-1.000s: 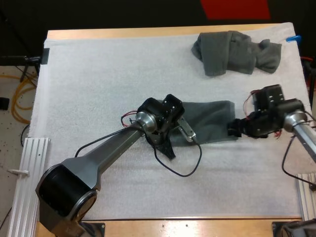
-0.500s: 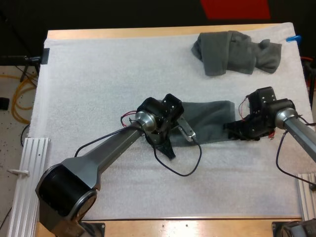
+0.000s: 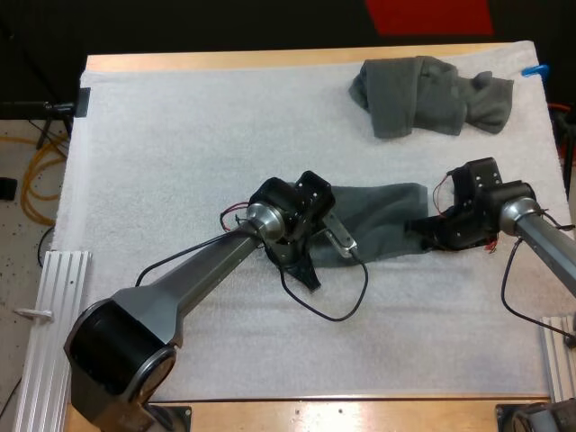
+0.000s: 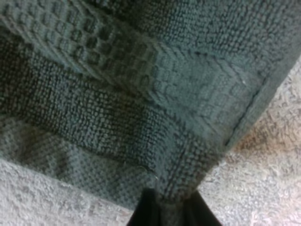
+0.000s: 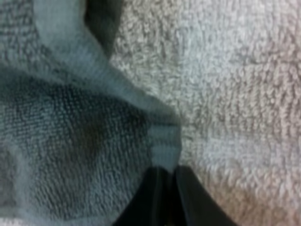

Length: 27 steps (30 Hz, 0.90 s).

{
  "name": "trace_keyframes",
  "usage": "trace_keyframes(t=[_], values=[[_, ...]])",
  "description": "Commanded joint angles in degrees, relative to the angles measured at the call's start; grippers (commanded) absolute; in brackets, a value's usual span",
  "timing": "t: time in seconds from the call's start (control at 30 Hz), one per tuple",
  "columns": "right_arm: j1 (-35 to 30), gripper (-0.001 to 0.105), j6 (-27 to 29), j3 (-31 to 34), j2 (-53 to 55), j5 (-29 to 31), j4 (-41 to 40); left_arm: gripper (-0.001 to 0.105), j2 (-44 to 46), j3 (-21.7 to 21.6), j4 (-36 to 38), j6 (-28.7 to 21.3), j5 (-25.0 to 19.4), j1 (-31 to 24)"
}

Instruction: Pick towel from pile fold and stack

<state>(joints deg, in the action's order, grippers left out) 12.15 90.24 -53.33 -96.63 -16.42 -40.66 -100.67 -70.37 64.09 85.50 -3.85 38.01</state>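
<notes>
Towel held at both ends. The flattened towel (image 3: 382, 223) lies on the white mat (image 3: 180, 144) of the worktop (image 3: 270, 59), and its long axis runs straight from your left jaws to your right jaws, so the whole cloth sits between them. In the left wrist view your left jaws are closed on a hemmed corner, with the cloth pinched from both sides and the woven border spreading away ahead of them. In the right wrist view your right jaws are likewise clamped on a bunched corner, with bare mat just beside the pinch. Seen from above, the towel's body lies inward of each grip and slightly beyond it, towards the far side. Neither arm is the nearer one, since each already has its own end. The crumpled pile (image 3: 432, 94) rests well beyond your right jaws and apart from the held towel. The fold probably turns on this alignment: moving one end along the long axis towards the other should halve the towel, provided both pinches keep their corners.
</notes>
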Motion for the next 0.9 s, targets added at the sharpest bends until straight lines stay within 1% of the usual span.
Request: trace_keyframes(t=[0.0,0.13,0.23,0.33,0.4,0.43,0.47,0.53,0.6,0.7,0.8,0.83,0.87], values=[[0.0,0.000,0.0,0.0,2.0,-1.0,0.8,0.000,1.9,-0.2,0.4,0.9,0.2,0.2],[0.0,0.000,0.3,-0.4,10.2,-1.0,1.1,0.000,8.4,-0.2,-2.3,2.3,0.2,0.2],[0.0,0.000,0.3,-1.1,17.4,-1.0,1.1,0.000,14.4,-0.2,-3.5,2.7,1.6,0.2],[0.0,0.000,-2.0,-2.1,25.1,-1.0,1.1,0.000,21.1,-0.2,-5.2,3.9,4.2,0.2],[0.2,0.000,-3.3,-2.9,29.9,-1.5,0.9,0.000,24.6,-0.2,-5.8,5.4,4.6,0.2],[0.2,0.000,-4.6,-3.5,32.8,-2.9,0.8,0.000,27.1,-0.2,-6.1,5.9,4.5,0.2],[0.2,0.000,-6.1,-3.9,34.9,-4.1,0.5,0.000,29.1,-0.2,-6.2,6.0,4.5,0.2],[0.8,0.000,-7.5,-4.4,38.1,-5.4,-0.3,0.000,32.5,-0.2,-6.2,6.0,4.5,0.2],[1.8,0.000,-8.1,-4.6,41.1,-5.3,-1.4,0.000,35.4,-0.2,-6.2,6.4,4.5,0.2],[5.4,0.000,-10.7,-4.7,45.2,-5.3,-3.1,0.000,39.4,-0.3,-5.3,7.3,5.0,0.2],[10.5,0.000,-12.1,-5.5,48.6,-2.8,-5.0,0.000,43.8,-0.3,-4.7,10.7,8.9,0.3],[12.3,0.000,-12.2,-5.9,49.7,-1.0,-6.3,0.000,45.1,-0.3,-4.8,12.4,11.2,0.4],[14.5,0.000,-12.8,-6.5,50.8,1.3,-8.2,0.000,46.6,-0.3,-4.8,13.6,12.5,0.7]])
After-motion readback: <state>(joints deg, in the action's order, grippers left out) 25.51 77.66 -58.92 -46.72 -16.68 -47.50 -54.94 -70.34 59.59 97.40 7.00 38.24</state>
